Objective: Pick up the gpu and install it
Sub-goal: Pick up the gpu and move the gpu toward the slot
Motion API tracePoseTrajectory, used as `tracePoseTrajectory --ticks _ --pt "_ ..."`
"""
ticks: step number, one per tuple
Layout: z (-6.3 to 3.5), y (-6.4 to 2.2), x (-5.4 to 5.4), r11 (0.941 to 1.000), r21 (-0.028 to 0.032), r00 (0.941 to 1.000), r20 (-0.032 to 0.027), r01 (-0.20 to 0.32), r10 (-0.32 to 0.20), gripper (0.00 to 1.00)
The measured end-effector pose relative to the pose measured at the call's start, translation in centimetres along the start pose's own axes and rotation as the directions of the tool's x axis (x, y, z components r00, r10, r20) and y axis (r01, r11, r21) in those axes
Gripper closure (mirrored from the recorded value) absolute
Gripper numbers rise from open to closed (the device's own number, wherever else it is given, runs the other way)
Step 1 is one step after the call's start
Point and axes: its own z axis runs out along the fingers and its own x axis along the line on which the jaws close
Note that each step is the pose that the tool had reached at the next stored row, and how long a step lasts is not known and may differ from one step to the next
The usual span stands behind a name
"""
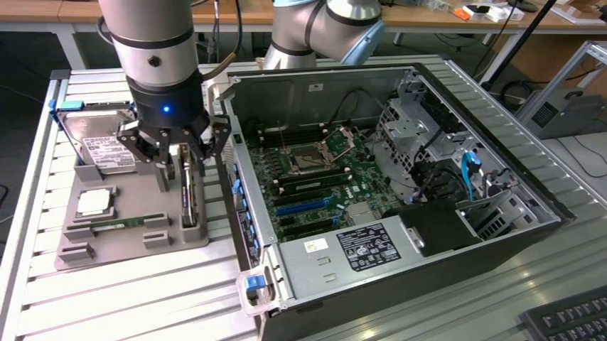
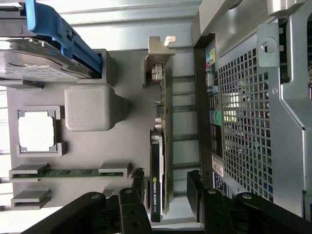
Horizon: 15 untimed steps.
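Note:
The gpu (image 2: 157, 161) stands on its long edge in a slot of the grey holder tray (image 1: 124, 245), with its silver bracket (image 2: 158, 53) at one end. In the exterior view the gpu (image 1: 190, 202) sits at the tray's side nearest the computer case. My gripper (image 1: 186, 169) hangs right over it, open. In the wrist view my gripper (image 2: 165, 189) straddles the card's end away from the bracket. One black finger (image 2: 138, 187) is on the cooler side and the other on the board side, each with a gap to the card.
The tray also holds a silver hard drive (image 1: 102, 145) in a blue carrier, a CPU (image 1: 95, 202) and a RAM stick (image 1: 119, 225). The open computer case (image 1: 531, 192) lies at the exterior view's right, showing its motherboard (image 1: 313, 181), blue card slots (image 1: 301, 206) and power supply (image 1: 356, 252).

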Motion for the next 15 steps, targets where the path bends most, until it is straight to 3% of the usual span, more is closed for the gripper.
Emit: tracePoseTrajectory --ticks 15 --pt "0.46 -0.01 0.01 1.0 0.001 1.0 0.0001 0.0 0.0 0.52"
